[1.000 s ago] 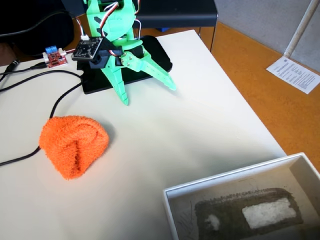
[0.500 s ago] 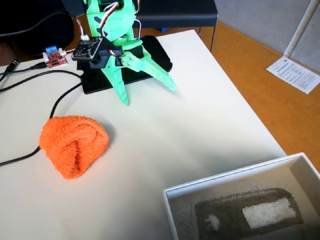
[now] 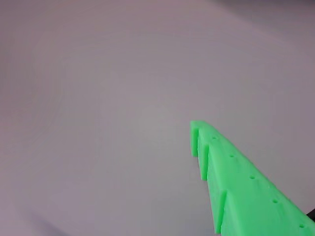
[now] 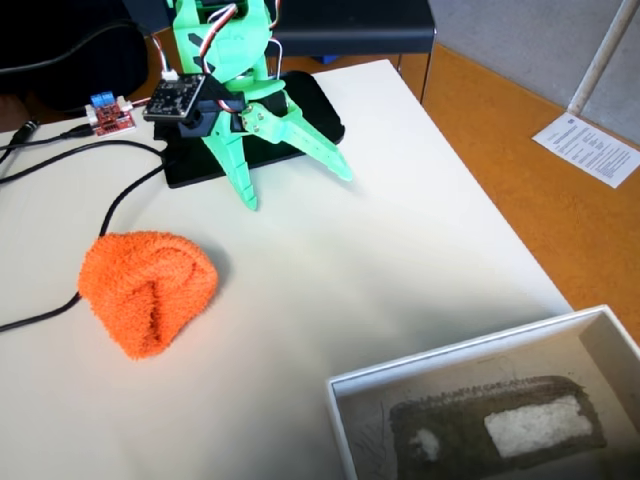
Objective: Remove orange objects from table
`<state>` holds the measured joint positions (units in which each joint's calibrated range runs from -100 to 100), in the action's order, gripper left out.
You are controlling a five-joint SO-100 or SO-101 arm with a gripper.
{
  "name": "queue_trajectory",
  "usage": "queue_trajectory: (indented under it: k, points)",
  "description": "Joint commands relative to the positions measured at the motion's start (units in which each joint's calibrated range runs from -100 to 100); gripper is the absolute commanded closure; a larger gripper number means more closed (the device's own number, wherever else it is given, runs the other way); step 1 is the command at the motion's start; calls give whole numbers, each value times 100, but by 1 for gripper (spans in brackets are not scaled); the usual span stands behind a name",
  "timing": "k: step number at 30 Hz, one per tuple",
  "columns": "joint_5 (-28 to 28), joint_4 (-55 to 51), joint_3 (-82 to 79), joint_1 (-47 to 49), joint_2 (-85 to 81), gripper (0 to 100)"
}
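The orange terry-cloth lump [image 4: 148, 285] lies on the cream-white table [image 4: 380, 230] at the left in the fixed view. My green gripper [image 4: 297, 187] hangs above the table behind and to the right of the lump, apart from it. Its jaws are spread wide and empty, one finger pointing down, the other out to the right. The wrist view shows only one green toothed finger [image 3: 241, 191] over bare tabletop [image 3: 98, 108]; the lump is out of that view.
A white-rimmed shallow box [image 4: 450, 356] with dark lining stands at the front right. Black cables [image 4: 120, 195] run across the table's left side past the lump. A small red circuit board [image 4: 110, 116] and the arm's black base [image 4: 315, 110] sit at the back. The orange-brown floor holds a paper [image 4: 590, 148].
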<state>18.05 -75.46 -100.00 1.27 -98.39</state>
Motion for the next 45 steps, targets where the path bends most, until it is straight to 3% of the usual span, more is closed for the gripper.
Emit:
queue_trajectory:
  k: [1,29,33,35,38,41,45]
  points:
    - [29,-38,39,17,-26,45]
    - [44,-38,39,172,-26,45]
    - [-547,67,242,416,-26,45]
    - [-1221,351,620,195,-10,45]
    - [-1548,1113,1560,-72,469,45]
    - [-1548,2078,3072,-168,1954,45]
    - [-1040,2102,6550,-375,4741,45]
